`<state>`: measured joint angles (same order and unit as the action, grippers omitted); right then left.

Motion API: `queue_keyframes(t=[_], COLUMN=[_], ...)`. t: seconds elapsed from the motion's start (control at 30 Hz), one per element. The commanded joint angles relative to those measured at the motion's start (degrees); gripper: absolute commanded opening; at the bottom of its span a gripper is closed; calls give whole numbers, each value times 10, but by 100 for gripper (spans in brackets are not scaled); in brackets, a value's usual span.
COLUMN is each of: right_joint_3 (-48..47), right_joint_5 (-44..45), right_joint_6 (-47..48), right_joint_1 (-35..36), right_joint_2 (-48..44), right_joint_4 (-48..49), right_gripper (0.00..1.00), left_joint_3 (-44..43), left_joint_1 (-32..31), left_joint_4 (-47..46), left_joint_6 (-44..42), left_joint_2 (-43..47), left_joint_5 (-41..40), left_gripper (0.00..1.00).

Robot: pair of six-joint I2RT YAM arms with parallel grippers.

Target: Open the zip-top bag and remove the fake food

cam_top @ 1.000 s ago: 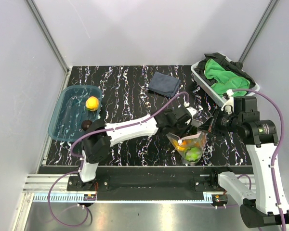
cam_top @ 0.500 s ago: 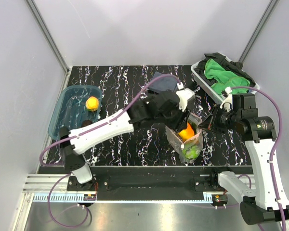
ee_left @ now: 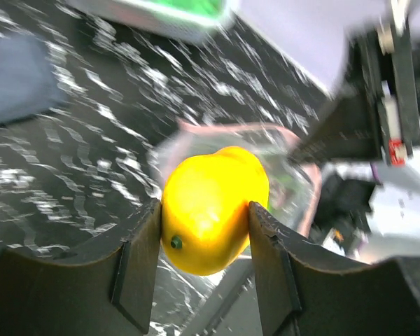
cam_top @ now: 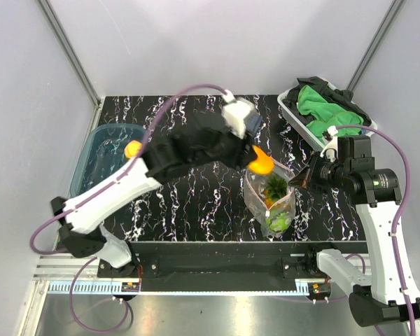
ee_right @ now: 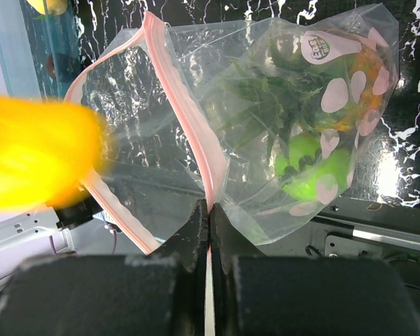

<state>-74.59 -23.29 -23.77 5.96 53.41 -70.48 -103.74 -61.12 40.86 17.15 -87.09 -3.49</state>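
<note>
Left gripper [ee_left: 204, 210]: jaws part-way apart, pinching an orange-yellow fruit [ee_left: 213, 178] from both sides. I see no slack in the grip.
Fruit position: hanging in the air above the bag's mouth, touching no plastic. The wrist view is blurred, which fits a move under way.
Change noted: a second ago this gripper was down at the mouth. Half a second ago the fruit was just showing at the rim. It is now fully out, and the left arm has lifted and swung toward the back of the table [cam_top: 196, 112].
Right gripper [ee_right: 208, 210]: fingers pressed together on the right side of the bag's rim, just under the pink zip strip [ee_right: 185, 119]. It has not shifted over the last second.
Bag: standing upright near the front edge of the table, mouth gaping.
Left inside: a leafy green piece [cam_top: 275, 185], a green ball [ee_right: 311, 168] and something orange [ee_right: 364, 66] low against the far wall.
Blue tub [cam_top: 91, 175]: at the left side, well apart from the bag. A yellow piece [cam_top: 131, 148] lies in it, partly hidden by the left arm.
Assessment: opening is done and removal is part done, with at least three items still inside.
Likely next: I judge this fruit should go to the tub, with the right-hand pinch kept so the mouth stays open.
</note>
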Motion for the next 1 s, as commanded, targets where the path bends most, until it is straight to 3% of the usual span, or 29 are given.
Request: queue_keyframes(t=[0.0, 0.23, 0.33, 0.47, 0.53, 0.77, 0.97], right_joint_3=[-13, -25, -35, -40, -43, -54, -64], right_joint_5=[12, 7, 6, -1, -2, 1, 22], right_joint_6=[6, 2, 4, 5, 7, 18, 33], right_joint_1=[-1, -1, -1, -1, -2, -1, -1], right_joint_2=[7, 16, 21, 21, 21, 21, 20], right_joint_4=[19, 17, 10, -1, -3, -17, -23], right_gripper=[0, 0, 0, 0, 0, 0, 0], left_joint_3=[8, 192, 279, 370, 421, 487, 512], left_joint_1=[70, 246, 371, 511, 587, 661, 750], left_joint_4=[-43, -122, -152, -193, -220, -267, -329], left_joint_6=[7, 35, 57, 145, 183, 275, 309], left_joint_2=[115, 275, 325, 356, 356, 265, 183], left_joint_5=[-59, -145, -180, -154, -130, -144, -82], left_gripper=[0, 0, 0, 0, 0, 0, 0])
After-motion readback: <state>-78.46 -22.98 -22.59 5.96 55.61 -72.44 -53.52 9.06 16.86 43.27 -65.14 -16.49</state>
